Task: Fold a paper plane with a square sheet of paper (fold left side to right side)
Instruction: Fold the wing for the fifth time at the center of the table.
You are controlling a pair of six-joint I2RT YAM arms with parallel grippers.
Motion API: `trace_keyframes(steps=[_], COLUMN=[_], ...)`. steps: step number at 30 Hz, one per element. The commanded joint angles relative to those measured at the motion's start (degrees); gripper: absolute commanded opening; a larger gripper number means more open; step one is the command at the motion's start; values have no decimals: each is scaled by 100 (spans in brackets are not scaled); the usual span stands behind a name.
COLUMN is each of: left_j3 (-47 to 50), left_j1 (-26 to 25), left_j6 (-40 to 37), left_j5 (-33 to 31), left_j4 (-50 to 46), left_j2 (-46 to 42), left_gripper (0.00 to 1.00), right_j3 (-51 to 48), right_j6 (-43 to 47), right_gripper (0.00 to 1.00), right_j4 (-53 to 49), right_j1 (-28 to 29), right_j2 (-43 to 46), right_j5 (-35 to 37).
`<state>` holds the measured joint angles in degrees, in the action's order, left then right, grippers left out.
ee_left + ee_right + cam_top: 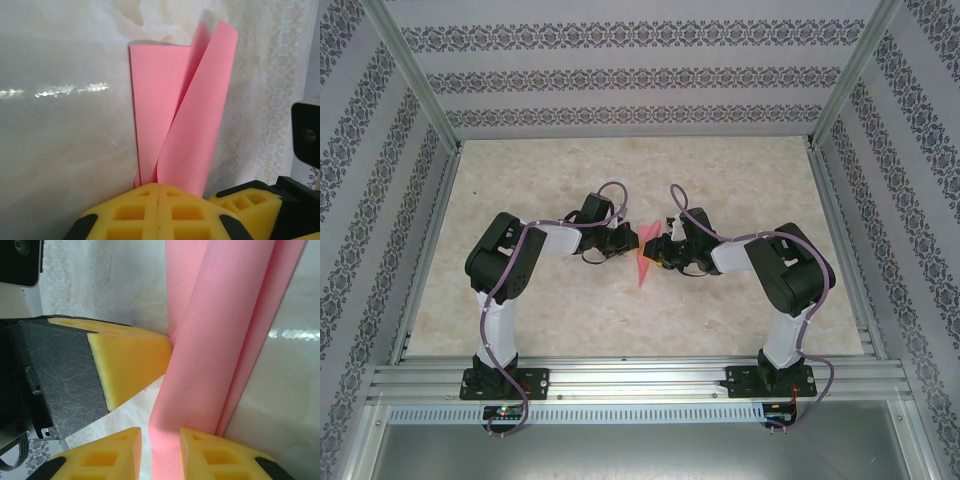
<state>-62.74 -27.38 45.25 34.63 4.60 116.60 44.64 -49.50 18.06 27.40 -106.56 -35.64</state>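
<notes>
Salmon-pink paper (172, 125), mid-fold, stands above the middle of the table (530, 170), pinched tight in my left gripper (158, 200), my right gripper (160, 442) narrowly parted round its loose half, which I judge needs creasing rightward next.

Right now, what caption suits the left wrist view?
Yellow left gripper, shut, pinching a loosely folded pink paper sheet.

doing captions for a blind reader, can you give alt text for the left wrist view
A folded sheet of pink paper stands up out of the left arm's closed yellow fingers at the bottom edge, its top flaps splaying apart. Behind is a pale marbled table; the right arm's yellow finger sits at lower right.
</notes>
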Motion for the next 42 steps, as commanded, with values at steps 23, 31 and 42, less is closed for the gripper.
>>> trace_keyframes(steps=[23, 31, 42], left_j3=[-257, -428, 1058], left_j1=[206, 361, 530], left_j6=[-209, -305, -572], left_j5=[-176, -242, -357], left_j4=[-124, -414, -792], left_j2=[-27, -203, -2174], left_gripper=[10, 31, 22], right_j3=[474, 413, 357], right_j6=[414, 520, 293], right_gripper=[28, 28, 28], right_j4=[-1322, -1722, -1687], right_j1=[99, 108, 73], right_j2=[-354, -364, -400], right_j5=[372, 549, 663])
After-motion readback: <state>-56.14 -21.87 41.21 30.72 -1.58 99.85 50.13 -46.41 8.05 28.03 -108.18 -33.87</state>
